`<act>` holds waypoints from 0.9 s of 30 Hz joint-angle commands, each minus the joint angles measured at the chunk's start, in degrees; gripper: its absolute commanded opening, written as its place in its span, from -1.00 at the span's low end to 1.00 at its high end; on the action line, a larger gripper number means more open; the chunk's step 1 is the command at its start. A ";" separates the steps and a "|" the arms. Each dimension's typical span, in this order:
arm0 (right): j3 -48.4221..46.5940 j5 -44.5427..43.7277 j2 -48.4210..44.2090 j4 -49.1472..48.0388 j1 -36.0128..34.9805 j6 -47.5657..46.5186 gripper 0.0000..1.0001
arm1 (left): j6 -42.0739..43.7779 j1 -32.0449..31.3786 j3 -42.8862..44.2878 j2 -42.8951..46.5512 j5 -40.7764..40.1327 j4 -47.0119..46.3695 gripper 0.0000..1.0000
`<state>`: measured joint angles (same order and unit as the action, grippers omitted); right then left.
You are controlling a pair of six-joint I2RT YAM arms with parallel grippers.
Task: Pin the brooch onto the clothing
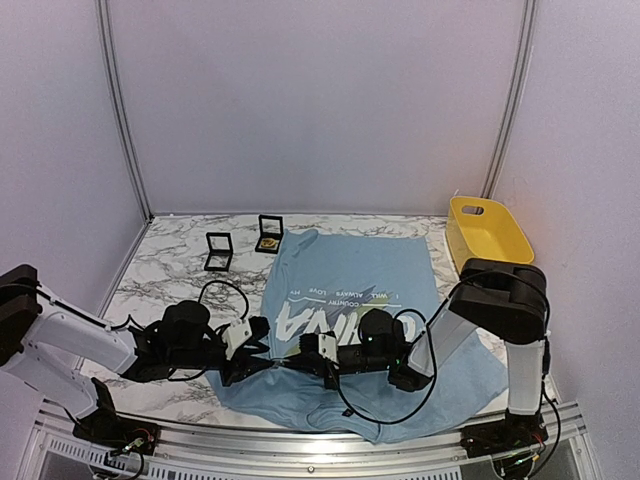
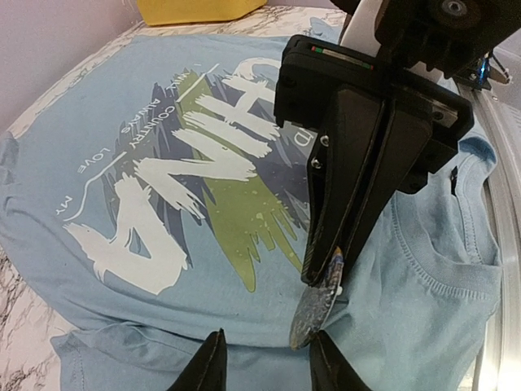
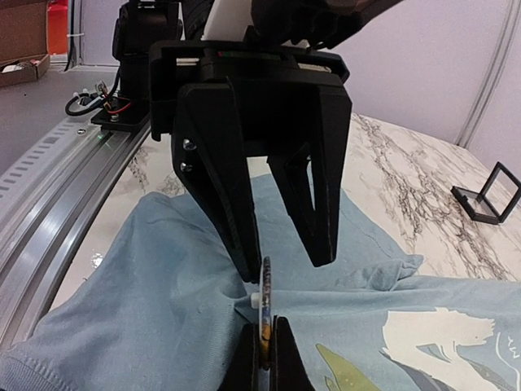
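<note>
Top external view: both arms are stretched low over the counter, the left reaching in from 9 o'clock and the right from 3 o'clock, and their tips are brought close together over the upper chest of the light blue T-shirt, which is spread flat at centre with its collar toward 6 o'clock. The left claw is held open and pointed mostly sideways toward the right claw, its fingers spread to either side of the brooch. The right claw is closed on that brooch, a thin disc gripped edge-up just beside the collar. Its lower edge is seen at the fabric, but contact cannot be confirmed, and the pin is not made out. Two small black display stands are set at 11 o'clock off the shirt's bottom hem, one with something gold in it. A yellow basket is placed at 2 o'clock. The white lettering is partly covered by the arms in the top view.
</note>
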<state>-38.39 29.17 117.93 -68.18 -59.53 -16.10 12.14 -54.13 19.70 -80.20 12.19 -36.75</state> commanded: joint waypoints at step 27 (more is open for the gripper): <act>0.18 -1.52 -5.99 5.63 0.09 -4.68 -0.50 | -1.07 -2.30 -1.19 -0.68 5.56 -5.70 -1.00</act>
<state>-38.81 30.87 116.42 -64.99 -59.44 -18.24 12.58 -56.12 19.51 -82.41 17.91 -39.66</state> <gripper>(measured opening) 0.184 0.011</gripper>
